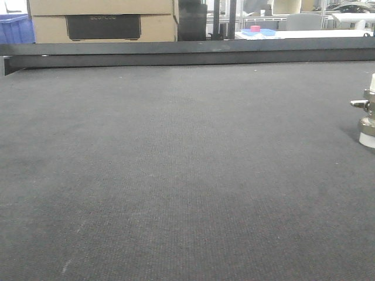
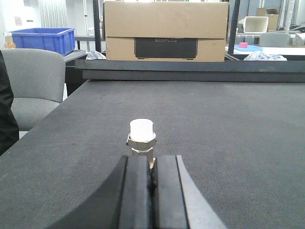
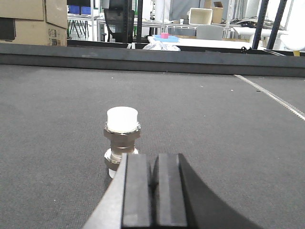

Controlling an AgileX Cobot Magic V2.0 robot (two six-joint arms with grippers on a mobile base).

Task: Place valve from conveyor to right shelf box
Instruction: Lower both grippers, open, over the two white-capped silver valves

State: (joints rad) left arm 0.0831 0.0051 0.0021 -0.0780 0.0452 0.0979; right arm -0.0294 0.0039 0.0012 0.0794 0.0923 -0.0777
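Lining up: the valve is standing upright on the conveyor bench, just ahead of your right fingers and a touch to their left. Those fingers are sitting pressed together, holding nothing, so you're needing to spread them wide first. Then nudge left to centre, ease forward and close around the brass body under the white cap. Your left fingers are likewise pinched narrow and empty, with a valve just ahead of them too.
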